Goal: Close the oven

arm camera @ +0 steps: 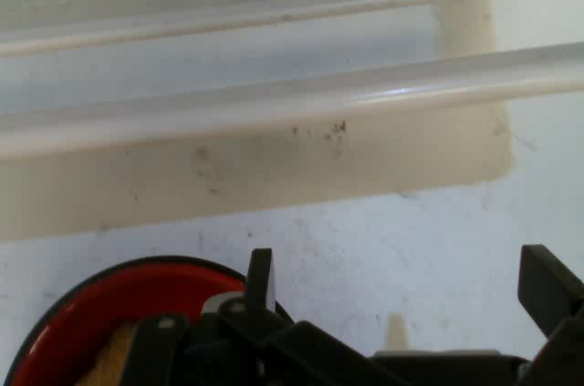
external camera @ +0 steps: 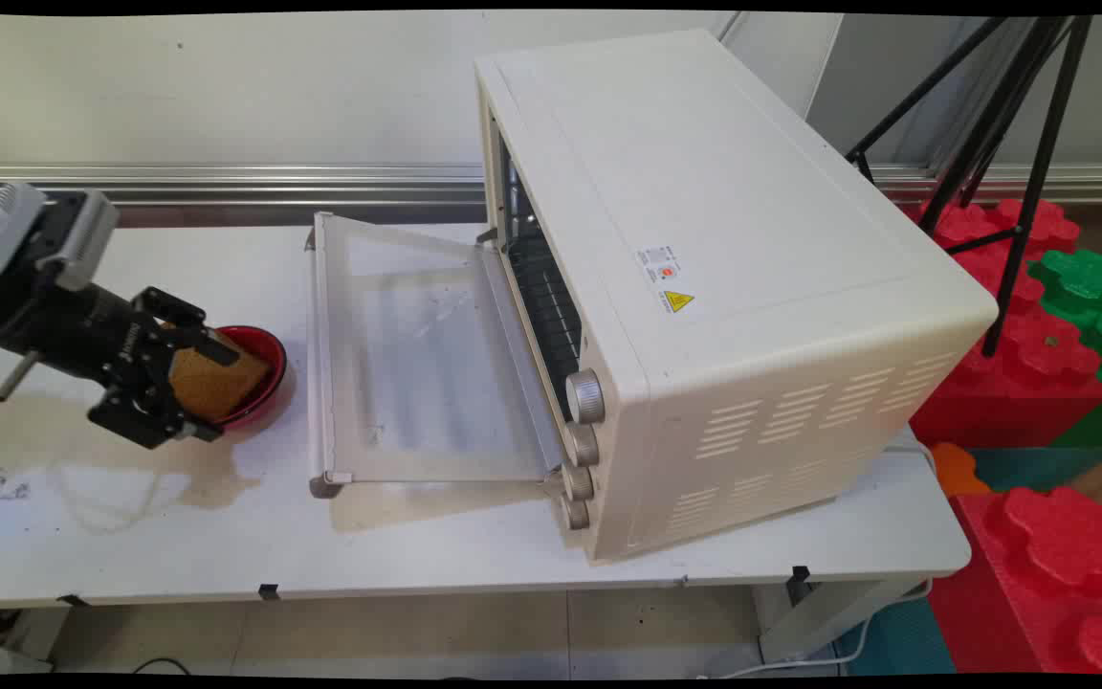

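My black gripper (external camera: 216, 394) hangs low at the table's left, open, with its fingers spread over a red bowl (external camera: 275, 352). A brown slice of bread (external camera: 237, 375) lies in the bowl, partly hidden by the fingers. In the hand view the gripper (arm camera: 401, 281) shows only bare white table between its fingers, while the red bowl (arm camera: 87, 313) and the bread (arm camera: 114, 359) sit at the lower left under the linkage. Just right of the bowl a cream toaster oven (external camera: 704, 239) stands with its glass door (external camera: 417, 364) folded down flat; the door's edge (arm camera: 274, 103) crosses the hand view's top.
The oven has several knobs (external camera: 584, 394) at its front corner and a wire rack (external camera: 546, 297) inside. A brownish shadow falls on the table by the bowl. Right of the table stand a black tripod (external camera: 1020, 144) and red and green foam blocks (external camera: 1048, 354).
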